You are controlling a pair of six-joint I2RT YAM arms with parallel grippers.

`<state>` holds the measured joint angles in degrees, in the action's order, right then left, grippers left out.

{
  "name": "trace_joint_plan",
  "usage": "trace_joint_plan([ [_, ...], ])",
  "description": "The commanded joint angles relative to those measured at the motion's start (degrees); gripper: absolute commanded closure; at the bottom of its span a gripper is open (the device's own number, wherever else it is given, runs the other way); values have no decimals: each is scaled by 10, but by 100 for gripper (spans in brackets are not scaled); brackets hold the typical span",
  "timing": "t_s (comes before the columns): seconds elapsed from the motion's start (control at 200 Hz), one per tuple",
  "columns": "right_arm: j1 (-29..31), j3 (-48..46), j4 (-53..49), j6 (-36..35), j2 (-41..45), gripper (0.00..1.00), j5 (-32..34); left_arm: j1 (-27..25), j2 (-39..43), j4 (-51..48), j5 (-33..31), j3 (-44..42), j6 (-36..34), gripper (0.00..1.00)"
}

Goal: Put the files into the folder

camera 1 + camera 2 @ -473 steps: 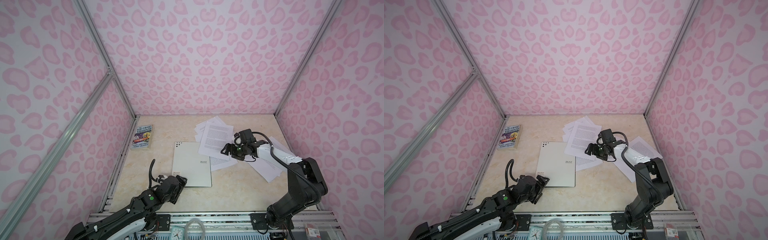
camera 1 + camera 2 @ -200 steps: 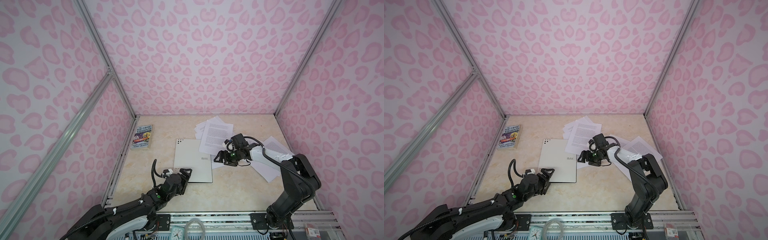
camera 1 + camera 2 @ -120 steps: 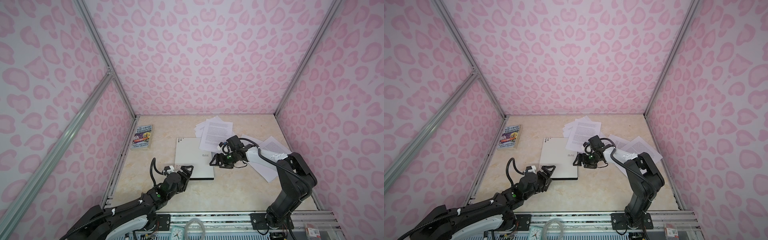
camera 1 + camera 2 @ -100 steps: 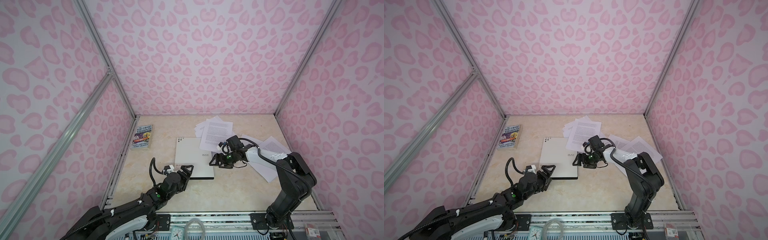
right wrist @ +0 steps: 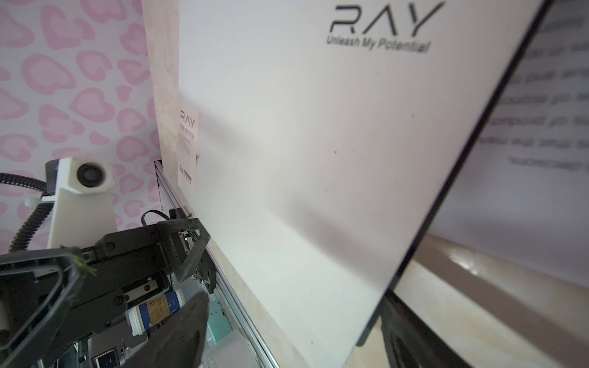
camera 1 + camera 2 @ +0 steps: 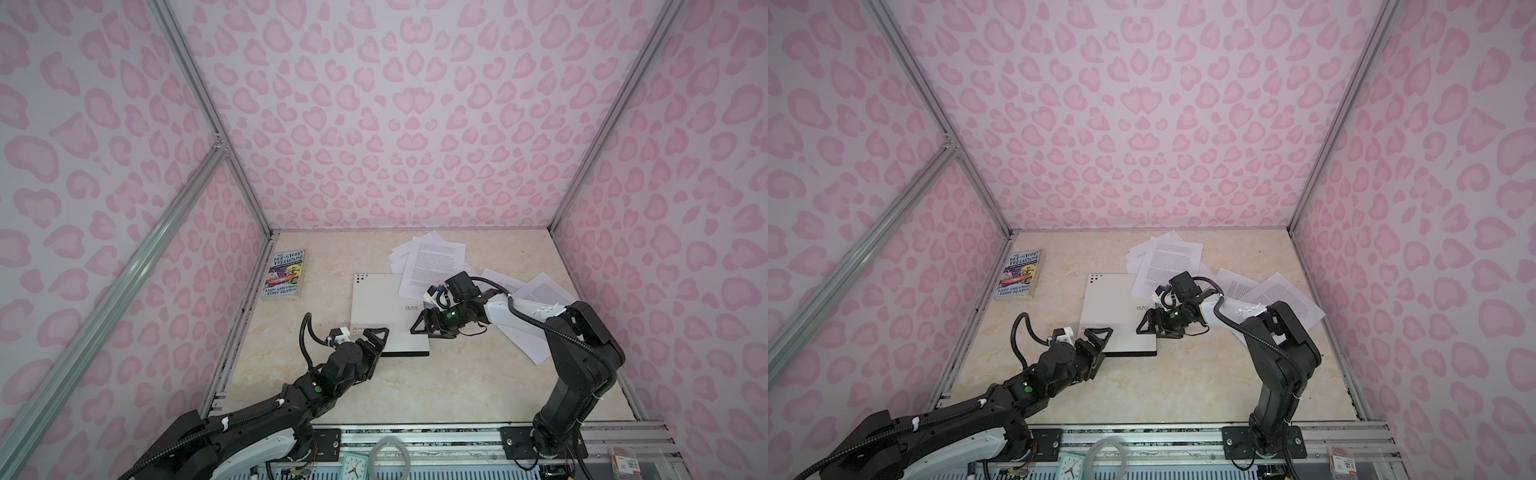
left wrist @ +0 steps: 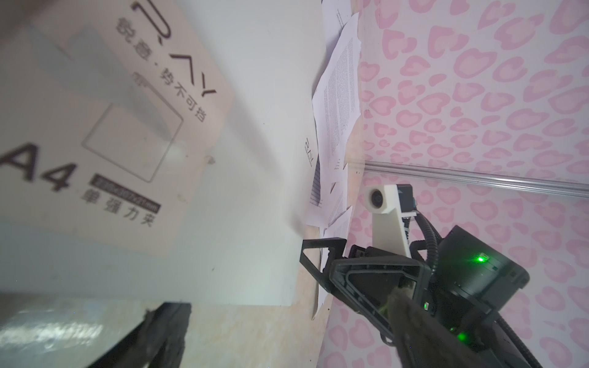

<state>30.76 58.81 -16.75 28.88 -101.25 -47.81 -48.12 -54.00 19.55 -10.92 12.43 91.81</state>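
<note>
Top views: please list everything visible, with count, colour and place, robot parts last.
folder: one, light grey-white, closed, flat mid-table
files: several sheets, white with black print, fanned far right; one overlaps the folder's far right corner
book: one, colourful cover, far left beside the wall
table: one, beige marbled
walls: three, pale with pink heart print
clock: one, small, white face, front rail
left end effector: one, black, open, at the folder's near edge towards its left corner
right end effector: one, black, open, at the folder's right edge
</note>
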Motion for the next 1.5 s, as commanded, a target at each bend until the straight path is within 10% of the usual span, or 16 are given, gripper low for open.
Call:
trace_joint_plan([
  [0.0, 2, 2, 11, -1, -7, 19, -15, 0, 0, 22, -5, 9, -5, 2],
  [1.07, -11, -30, 198, 112, -35, 37, -68, 0, 16, -83, 33, 89, -104, 2],
  [1.5, -10, -30, 224, 132, -40, 38, -75, 68, -58, -520, 2, 360, -274, 0],
])
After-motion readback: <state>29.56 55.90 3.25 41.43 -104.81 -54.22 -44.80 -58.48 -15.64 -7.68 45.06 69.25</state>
